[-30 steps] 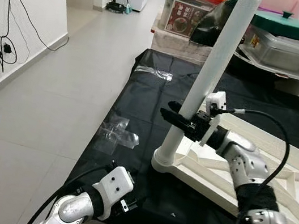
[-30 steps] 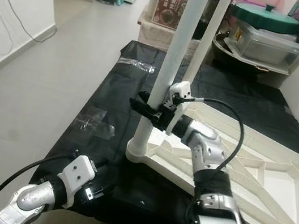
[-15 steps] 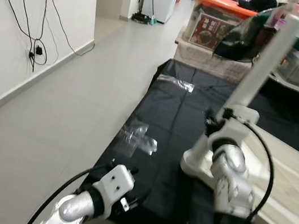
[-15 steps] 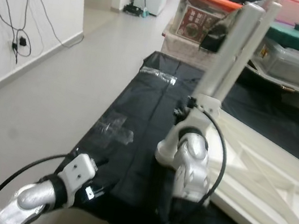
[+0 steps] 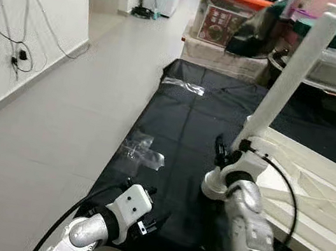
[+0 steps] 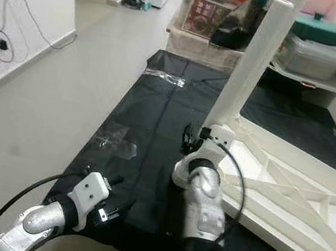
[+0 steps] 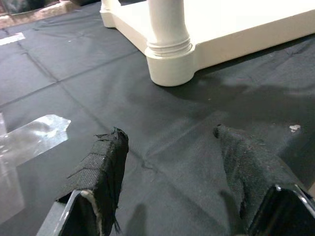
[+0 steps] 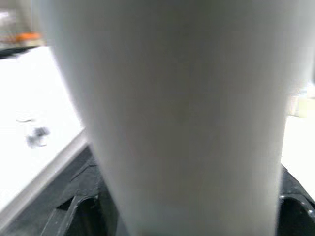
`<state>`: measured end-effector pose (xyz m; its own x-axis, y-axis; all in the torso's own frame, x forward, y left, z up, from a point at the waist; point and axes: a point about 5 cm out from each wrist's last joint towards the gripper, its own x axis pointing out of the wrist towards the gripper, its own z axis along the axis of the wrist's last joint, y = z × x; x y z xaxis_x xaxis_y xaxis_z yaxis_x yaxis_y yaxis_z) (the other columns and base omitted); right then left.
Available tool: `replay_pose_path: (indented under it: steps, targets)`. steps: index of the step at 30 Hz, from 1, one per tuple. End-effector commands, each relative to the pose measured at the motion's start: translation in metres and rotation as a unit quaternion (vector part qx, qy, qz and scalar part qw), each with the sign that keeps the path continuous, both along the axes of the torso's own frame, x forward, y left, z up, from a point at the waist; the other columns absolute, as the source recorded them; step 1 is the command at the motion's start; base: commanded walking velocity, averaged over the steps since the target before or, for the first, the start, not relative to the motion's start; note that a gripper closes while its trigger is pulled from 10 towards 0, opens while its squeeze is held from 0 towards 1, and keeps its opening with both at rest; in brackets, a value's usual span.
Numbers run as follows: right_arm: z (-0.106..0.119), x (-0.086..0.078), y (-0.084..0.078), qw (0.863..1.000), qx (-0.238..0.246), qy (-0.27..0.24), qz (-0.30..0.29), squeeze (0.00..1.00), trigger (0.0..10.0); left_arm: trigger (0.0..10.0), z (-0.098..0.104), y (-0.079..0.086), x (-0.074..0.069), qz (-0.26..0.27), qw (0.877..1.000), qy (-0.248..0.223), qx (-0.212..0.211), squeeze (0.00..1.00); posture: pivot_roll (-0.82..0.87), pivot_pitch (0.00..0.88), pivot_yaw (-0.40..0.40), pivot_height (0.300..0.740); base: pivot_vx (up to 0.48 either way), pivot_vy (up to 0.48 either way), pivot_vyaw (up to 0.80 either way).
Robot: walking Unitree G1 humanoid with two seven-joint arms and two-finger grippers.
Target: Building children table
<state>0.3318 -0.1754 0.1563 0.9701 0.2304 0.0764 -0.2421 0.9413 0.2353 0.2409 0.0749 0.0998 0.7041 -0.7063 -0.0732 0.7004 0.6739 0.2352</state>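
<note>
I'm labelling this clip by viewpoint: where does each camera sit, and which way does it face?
Left eye, right eye: head stereo pair, looking forward and down at the black sheet and upturned white table; both silver arms show.
Left wrist: low over the sheet, looking along the left gripper toward the table leg base.
Right wrist: pressed close to the leg, right gripper around it.
Shared: the leg.

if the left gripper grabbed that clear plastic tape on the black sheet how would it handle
The tape looks thin, crinkled and see-through, so it is probably very light and floppy, sagging from whichever edge is pinched. Its glossy film may be slippery between the cloth-covered fingers of the left gripper. Stuck flat on the sheet, it could cling rather than lift.
</note>
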Motion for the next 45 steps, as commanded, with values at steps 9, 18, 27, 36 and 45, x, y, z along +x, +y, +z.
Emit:
replay_pose_path:
  steps: [9, 18, 27, 36, 45]
  targets:
    - [0.017, -0.006, -0.011, 0.94, -0.061, 0.028, 0.336, 0.0, 10.0, 10.0, -0.003, -0.004, 0.002, -0.01, 1.0, 0.0, 0.004, 0.0, 0.16, 0.0, -0.129, 0.74, 0.0, 0.0, 0.0]
    - [0.024, 0.014, 0.009, 0.885, -0.095, 0.022, 0.455, 0.0, 9.6, 10.0, -0.003, -0.003, 0.001, -0.001, 1.0, -0.005, 0.006, 0.0, 0.2, 0.0, -0.149, 0.74, 0.0, 0.0, 0.0]
    - [0.02, 0.012, 0.013, 0.896, -0.098, -0.001, 0.432, 0.0, 0.0, 10.0, -0.003, -0.002, 0.0, -0.003, 1.0, -0.005, 0.007, 0.0, 0.19, 0.0, -0.143, 0.74, 0.0, 0.0, 0.0]
    - [0.015, 0.022, -0.009, 0.993, -0.092, -0.007, 0.078, 0.0, 0.0, 10.0, -0.003, -0.002, 0.0, -0.006, 1.0, -0.001, 0.004, 0.0, 0.17, 0.0, -0.125, 0.74, 0.0, 0.0, 0.0]
    - [0.001, -0.013, -0.02, 0.938, -0.037, 0.069, -0.337, 0.0, 0.0, 10.0, -0.003, -0.002, 0.001, -0.009, 1.0, 0.0, 0.005, 0.0, 0.17, 0.0, -0.13, 0.74, 0.0, 0.0, 0.0]
